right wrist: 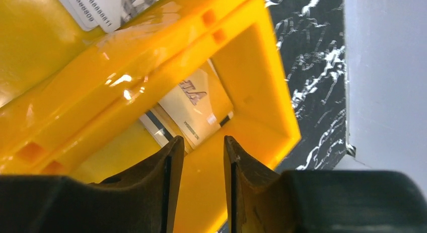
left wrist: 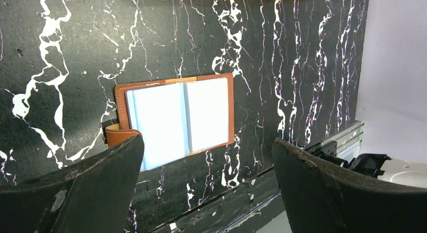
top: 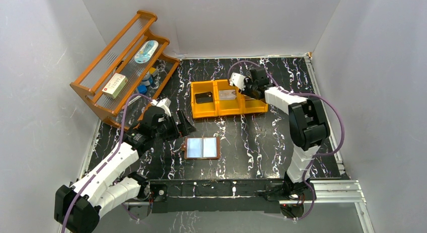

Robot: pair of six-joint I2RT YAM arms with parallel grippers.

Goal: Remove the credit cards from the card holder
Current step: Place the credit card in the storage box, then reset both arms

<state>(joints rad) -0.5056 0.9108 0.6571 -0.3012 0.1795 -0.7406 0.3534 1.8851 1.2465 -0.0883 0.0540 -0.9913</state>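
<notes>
Card holder (top: 202, 148) open flat, pale-blue pockets; left gripper (left wrist: 206, 145) spread, right gripper (right wrist: 203, 140) slightly parted, empty.

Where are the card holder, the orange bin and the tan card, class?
card holder (left wrist: 156, 122), left wrist view, left clear pocket.
orange bin (top: 229, 111), top external view, front wall.
tan card (right wrist: 196, 111), right wrist view, printed face.

The worktop (top: 262, 142) is free right of the card holder (top: 202, 148); the orange bin (top: 229, 111) stands behind; the left gripper (top: 182, 126) crowds its left.
</notes>
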